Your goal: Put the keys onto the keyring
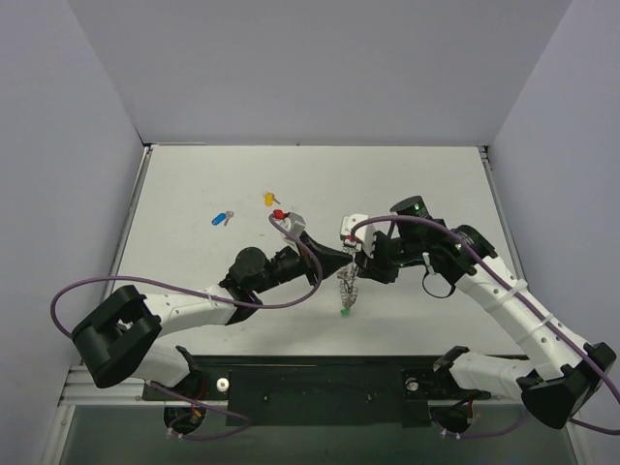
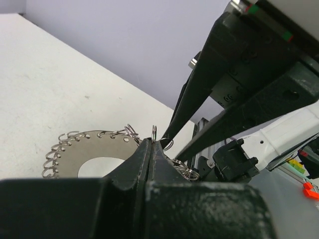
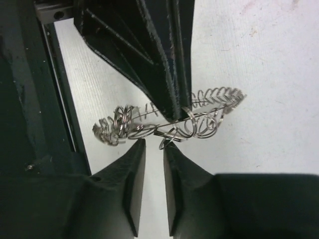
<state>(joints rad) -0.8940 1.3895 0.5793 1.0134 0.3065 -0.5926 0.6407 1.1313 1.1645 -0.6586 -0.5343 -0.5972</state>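
The two arms meet over the middle of the bench [image 1: 194, 281], with the keyring [image 1: 347, 289] held up between them. The left pincer [image 2: 152, 145] is closed tight on its rim, so the left arm seems to serve as the clamp that keeps it steady and off the surface. The right pincer [image 3: 154, 149] faces it from the other side. Its fingers stand narrowly apart with nothing gripped between them, and their tips sit just beside one of the small wire loops [image 3: 167, 142] that edge the keyring. It looks placed to pick at or spread a loop while the other arm holds the work.

From the left wrist the keyring shows as a flat metal plate fringed with loops. From the right wrist the plate is nearly edge-on and stretches across the middle of the view. From above, its long axis runs from the pincers down toward the near edge of the bench, hanging rather than lying flat.

A green key [image 1: 345, 313] sits at the keyring's near, lower end (whether it is threaded on a loop or only lies beneath is too small to tell). The blue key [image 1: 220, 219] and the yellow key [image 1: 270, 199] lie on the bench well apart from the keyring, off to the left and farther back. The blue one seems to lie slanted, its coloured head toward the left and its blade toward the right. The yellow one has its head toward the left too.
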